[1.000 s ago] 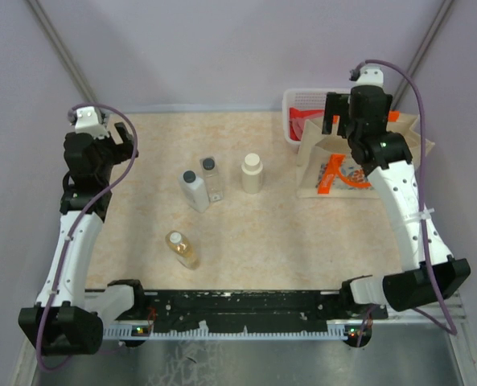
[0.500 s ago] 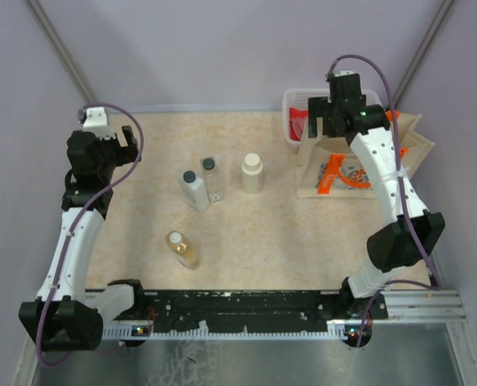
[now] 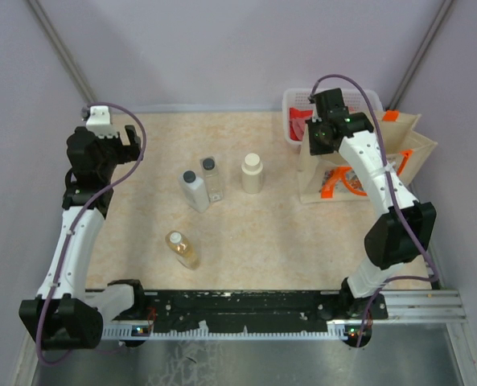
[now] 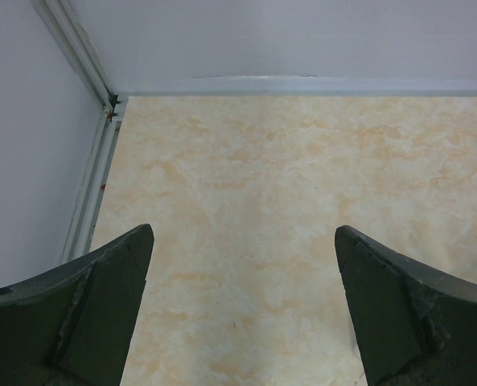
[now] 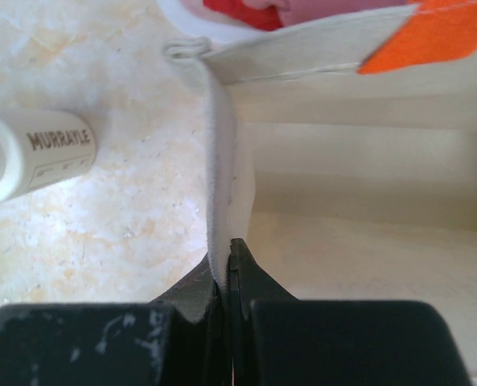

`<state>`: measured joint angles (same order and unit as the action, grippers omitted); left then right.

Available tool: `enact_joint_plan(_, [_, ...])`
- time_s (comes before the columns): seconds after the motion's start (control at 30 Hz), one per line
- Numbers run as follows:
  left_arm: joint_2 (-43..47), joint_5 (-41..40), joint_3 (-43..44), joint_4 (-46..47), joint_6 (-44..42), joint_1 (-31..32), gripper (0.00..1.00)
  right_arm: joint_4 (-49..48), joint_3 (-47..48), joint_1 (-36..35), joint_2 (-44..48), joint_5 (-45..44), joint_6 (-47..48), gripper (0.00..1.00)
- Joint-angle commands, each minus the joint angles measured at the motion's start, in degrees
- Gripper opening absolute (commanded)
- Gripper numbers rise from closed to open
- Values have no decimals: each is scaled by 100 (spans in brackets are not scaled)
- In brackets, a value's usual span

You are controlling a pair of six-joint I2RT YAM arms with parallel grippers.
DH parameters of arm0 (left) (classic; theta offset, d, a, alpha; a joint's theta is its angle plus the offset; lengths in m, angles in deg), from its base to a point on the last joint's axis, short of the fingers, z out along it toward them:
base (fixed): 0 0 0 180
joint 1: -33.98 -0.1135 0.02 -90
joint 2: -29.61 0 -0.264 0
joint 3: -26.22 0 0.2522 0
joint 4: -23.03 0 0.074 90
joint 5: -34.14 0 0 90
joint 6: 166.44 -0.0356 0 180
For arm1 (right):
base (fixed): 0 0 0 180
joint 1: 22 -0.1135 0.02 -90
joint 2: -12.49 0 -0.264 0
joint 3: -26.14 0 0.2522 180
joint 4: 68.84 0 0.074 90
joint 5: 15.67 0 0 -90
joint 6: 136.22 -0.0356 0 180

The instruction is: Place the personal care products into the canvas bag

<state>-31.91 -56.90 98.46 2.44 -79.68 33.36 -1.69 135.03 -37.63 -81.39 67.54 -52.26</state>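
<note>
Resting on one table (image 3: 294,237): four bottles (image 3: 195,191), one canvas bag (image 3: 413,155).

White basket (image 3: 291,100) with red cloth (image 3: 298,123) on beige table (image 3: 302,241)

Reads as matt, woven beige cloth in the bag (image 5: 343,161), flatter and smoother at the orange handle (image 5: 431,36). Looks smooth, marbled and low-sheen across the table (image 4: 286,201). Shows matt black plastic on the left fingers (image 4: 101,297), scuffed grey along the edges. Seems smooth, satin plastic on the cream bottle (image 5: 37,153), lightly glossy plastic on the basket (image 3: 298,92).
</note>
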Motion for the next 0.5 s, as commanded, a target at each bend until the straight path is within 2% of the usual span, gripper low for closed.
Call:
enact_joint_plan(0.0, [-82, 398, 95, 409, 9, 22, 100, 593, 305, -443, 335, 17, 82, 0])
enact_joint_plan(0.3, [-256, 574, -18, 1079, 16, 20, 100, 1531, 225, -1771, 1197, 165, -537, 0])
enact_joint_plan(0.47, [-487, 710, 57, 1256, 47, 19, 100, 1537, -156, -2892, 1558, 231, -976, 0])
